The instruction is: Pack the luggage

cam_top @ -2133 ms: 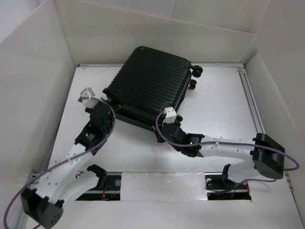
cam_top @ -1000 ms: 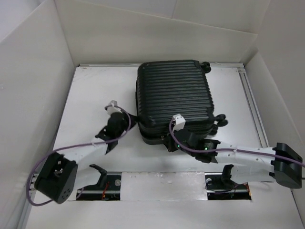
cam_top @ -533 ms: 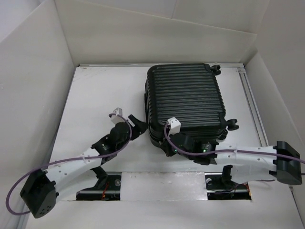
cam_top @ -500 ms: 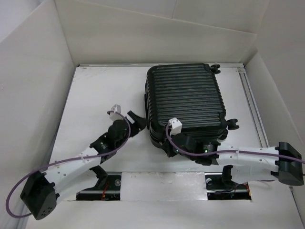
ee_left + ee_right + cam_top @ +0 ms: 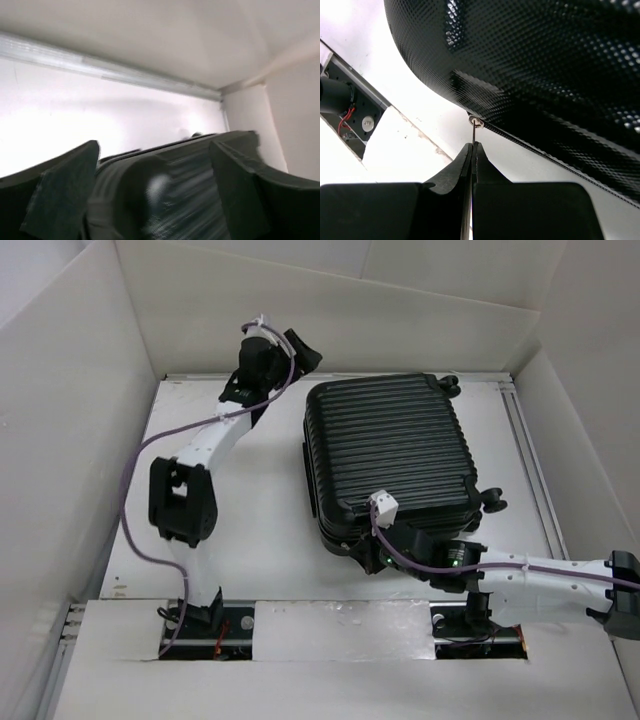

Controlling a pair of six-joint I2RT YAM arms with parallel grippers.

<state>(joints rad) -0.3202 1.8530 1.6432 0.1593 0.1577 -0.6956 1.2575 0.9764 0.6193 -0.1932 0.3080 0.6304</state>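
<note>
The luggage (image 5: 390,455), a black ribbed hard-shell suitcase, lies flat and closed at the middle right of the table. My right gripper (image 5: 373,558) is at its near left corner, shut on the thin metal zipper pull (image 5: 474,134) that hangs from the slider on the zip line; the right wrist view shows the textured shell (image 5: 545,60) above the closed fingertips (image 5: 470,150). My left gripper (image 5: 305,352) is open and empty, raised high above the luggage's far left corner. In the left wrist view the blurred shell (image 5: 170,200) lies between and below its spread fingers (image 5: 65,200).
White enclosure walls stand at the back, left and right. An aluminium rail (image 5: 525,455) runs along the table's right side, and another (image 5: 110,72) along the back. The luggage's wheels (image 5: 492,500) stick out on its right. The arm-base slot (image 5: 330,625) is at the near edge.
The left arm has swung toward the back from beside the luggage's near left side to high over its far left corner. The right gripper has shifted slightly nearer, staying on the zipper.
</note>
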